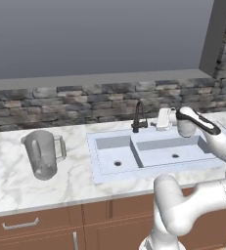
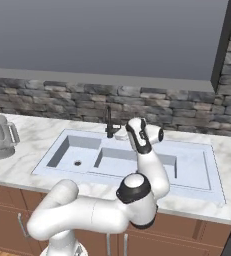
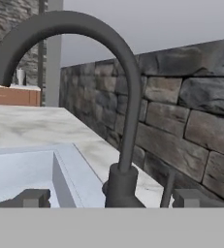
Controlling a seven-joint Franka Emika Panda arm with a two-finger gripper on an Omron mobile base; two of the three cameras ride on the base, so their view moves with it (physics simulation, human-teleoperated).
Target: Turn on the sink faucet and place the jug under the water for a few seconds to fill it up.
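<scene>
Clearly I was only at the start: my gripper (image 3: pixel 111 197), open and holding nothing, was close beside the sink faucet (image 1: pixel 139 116) base, no water ran into the sink (image 1: pixel 153 154), and the jug (image 1: pixel 42 154) stood on the counter (image 1: pixel 11 180) well left of the faucet.

Dark gooseneck faucet (image 1: pixel 139 116) upright behind pale double sink (image 1: pixel 153 168); translucent grey jug (image 1: pixel 42 154) upright on counter, left.

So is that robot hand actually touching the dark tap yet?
Cannot tell. In the hand view the fingertips flank the sink faucet base very closely, and the gripper looks right beside it, but no contact shows plainly.
</scene>
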